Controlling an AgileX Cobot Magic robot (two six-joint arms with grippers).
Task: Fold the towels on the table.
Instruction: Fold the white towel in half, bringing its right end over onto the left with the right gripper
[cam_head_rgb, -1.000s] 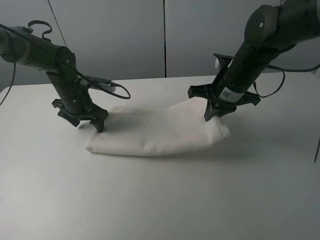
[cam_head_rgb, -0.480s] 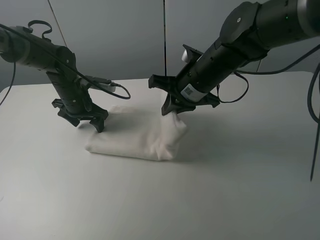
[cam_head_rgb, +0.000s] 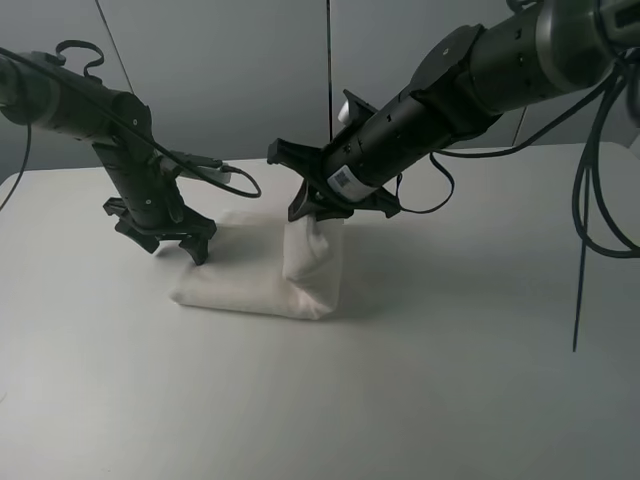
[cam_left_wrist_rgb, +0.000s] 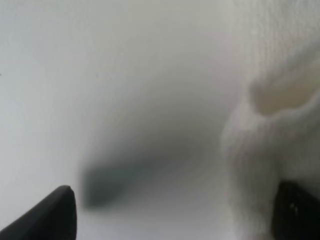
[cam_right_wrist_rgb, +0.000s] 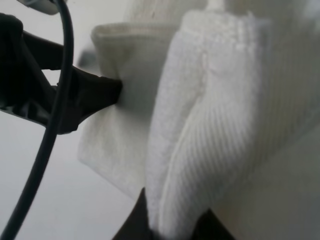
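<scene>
- The soft white terry-cloth towel (cam_head_rgb: 250, 275) lies on the large plain white matte table (cam_head_rgb: 450, 390), towards the left of the middle in the high view. It is already a long doubled strip, so judge this as a crosswise fold: one short end is brought over onto the other.
- Your right gripper (cam_head_rgb: 318, 218) is clamped on the towel's right end. The right wrist view shows thick layers of cloth pinched between its fingertips. That end is raised off the table and stands upright above the middle of the strip, with the rest flat below it.
- Your left gripper (cam_head_rgb: 170, 240) stands at the towel's far left end with its jaws wide apart. In the left wrist view one tip is over bare table and the other is right against the towel's rolled edge. It grips nothing, and you cannot tell whether it presses the cloth down.
- The fold looks about halfway over: the raised end is not yet laid on the left end.
- Next, take the held end across to the left end and lower it so the short edges meet before you let go.
- Watch the left gripper, which sits where the cloth must land. Either let it steady that edge or draw it clear first.
- Keep the cloth taut enough that the crease does not bunch.
</scene>
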